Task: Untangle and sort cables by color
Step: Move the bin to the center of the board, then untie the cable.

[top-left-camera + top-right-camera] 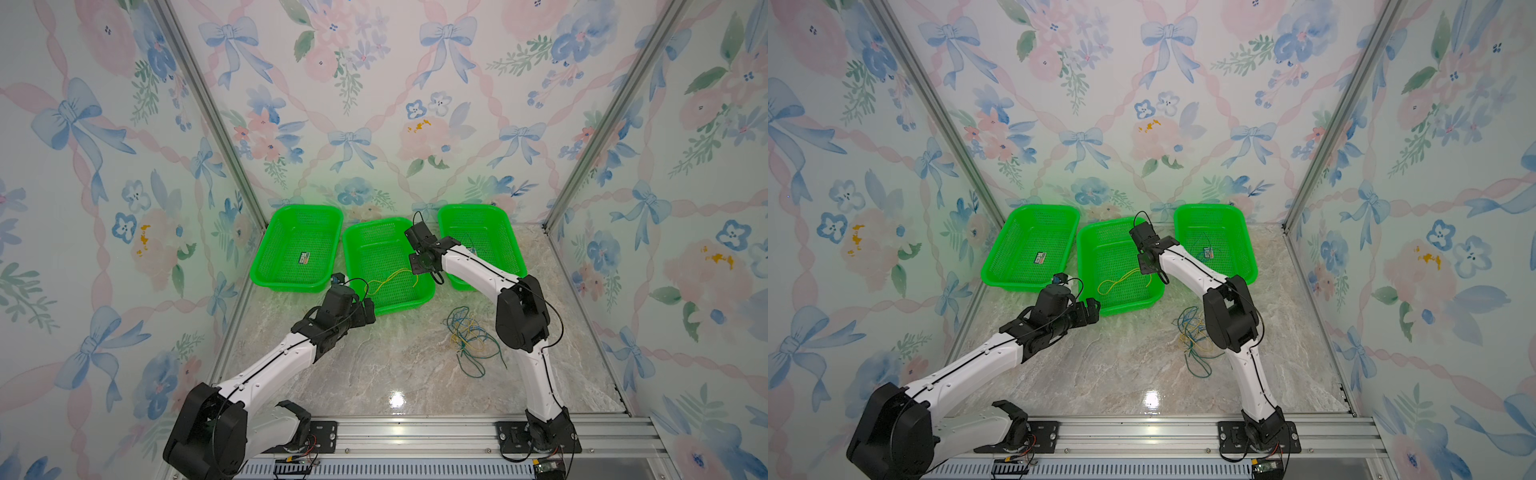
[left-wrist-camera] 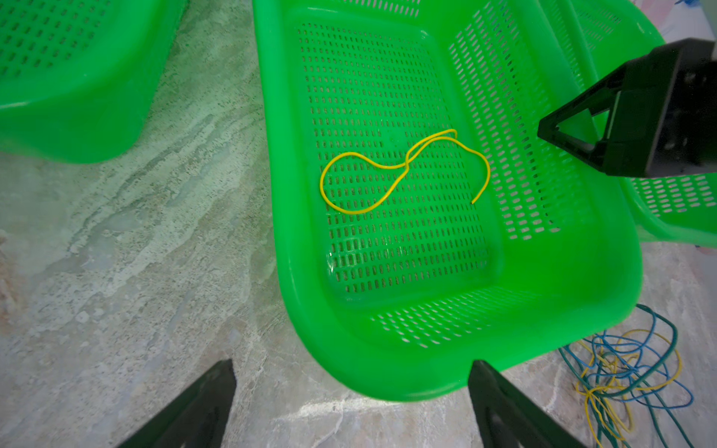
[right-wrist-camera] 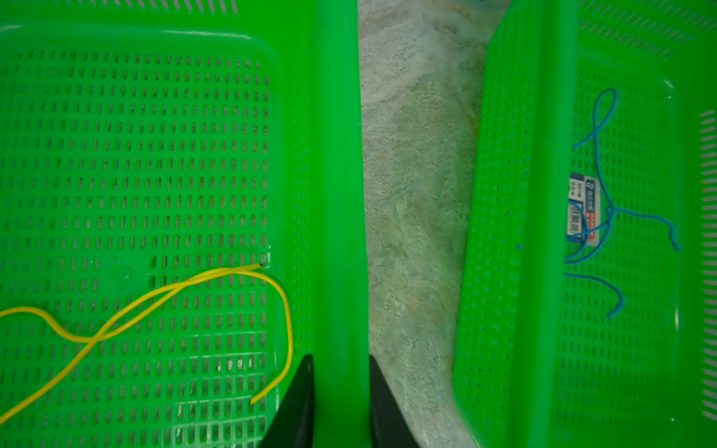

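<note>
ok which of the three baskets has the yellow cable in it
The middle basket: one yellow cable lies on its floor. The right basket holds blue cable, the left basket only a sticker.

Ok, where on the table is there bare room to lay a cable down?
Widest bare patch: the front middle of the table, between the left arm and the tangle. A narrow strip runs between the middle basket and right basket. Crowded: around the tangle beside the right arm, and the middle basket's rim, where the right gripper is clamped.
</note>
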{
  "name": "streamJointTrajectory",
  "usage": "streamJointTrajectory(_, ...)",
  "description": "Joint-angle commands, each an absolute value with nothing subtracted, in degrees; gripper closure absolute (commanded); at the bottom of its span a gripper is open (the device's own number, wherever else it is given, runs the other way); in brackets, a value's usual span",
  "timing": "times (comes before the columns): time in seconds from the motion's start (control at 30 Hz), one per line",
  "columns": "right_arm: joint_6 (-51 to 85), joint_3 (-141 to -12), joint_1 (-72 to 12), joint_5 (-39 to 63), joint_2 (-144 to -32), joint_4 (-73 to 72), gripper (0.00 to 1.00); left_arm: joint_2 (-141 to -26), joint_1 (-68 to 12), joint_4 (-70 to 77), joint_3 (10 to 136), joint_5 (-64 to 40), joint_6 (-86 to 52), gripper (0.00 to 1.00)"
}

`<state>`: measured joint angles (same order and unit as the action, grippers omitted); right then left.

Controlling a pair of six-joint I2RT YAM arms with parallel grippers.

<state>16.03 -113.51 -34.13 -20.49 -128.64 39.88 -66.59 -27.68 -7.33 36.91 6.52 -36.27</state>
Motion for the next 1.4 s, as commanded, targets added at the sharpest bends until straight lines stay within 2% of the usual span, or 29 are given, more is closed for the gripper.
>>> streamJointTrajectory(0.0,16.8,-115.3,-31.9,-25.4,-130.1,40.8,0.77,-66.0,-28.1,-7.0,36.3,7.1,-36.5,0.02)
streamJointTrajectory(0.1,17.3,-116.2,-31.4,-25.2,-129.9,40.3,0.74,-66.7,-28.3,-7.0,36.5,6.7,-36.3,0.02)
streamJointTrajectory(0.2,17.0,-117.5,-31.4,-25.5,-129.7,40.5,0.6,-67.6,-28.6,-7.0,37.3,6.6,-36.1,0.02)
streamJointTrajectory(0.4,16.8,-115.6,-31.5,-22.6,-123.8,42.8,0.57,-67.4,-30.4,-6.9,38.7,6.8,-35.2,0.02)
streamJointTrajectory(0.77,15.8,-73.5,-29.6,-14.4,-86.5,34.6,0.5,-64.4,-40.8,-5.7,43.8,10.9,-28.5,0.02)
streamJointTrajectory(0.8,16.4,-70.3,-28.9,-14.2,-83.3,34.6,0.48,-64.4,-42.1,-5.5,44.4,11.5,-27.5,0.02)
streamJointTrajectory(0.83,18.8,-67.0,-27.7,-13.9,-80.3,34.5,0.39,-64.6,-43.2,-5.3,44.9,11.9,-26.5,0.02)
streamJointTrajectory(0.87,21.9,-64.0,-26.2,-13.1,-77.7,34.1,0.37,-64.9,-44.1,-5.0,45.3,12.3,-25.8,0.02)
streamJointTrajectory(0.93,26.1,-56.4,-20.7,-5.1,-72.0,30.7,0.39,-66.2,-46.4,-3.9,46.1,13.1,-24.5,0.02)
streamJointTrajectory(1.07,31.5,-47.5,-12.3,3.5,-68.2,26.9,0.43,-70.3,-50.0,-2.1,48.2,14.6,-23.3,0.02)
streamJointTrajectory(1.23,33.4,-45.0,-11.5,11.3,-71.4,22.1,0.48,-74.8,-51.5,-2.2,50.5,16.9,-22.4,0.02)
streamJointTrajectory(1.37,34.2,-45.7,-11.5,13.4,-76.2,19.9,0.52,-75.1,-51.5,-2.2,50.7,16.8,-22.4,0.02)
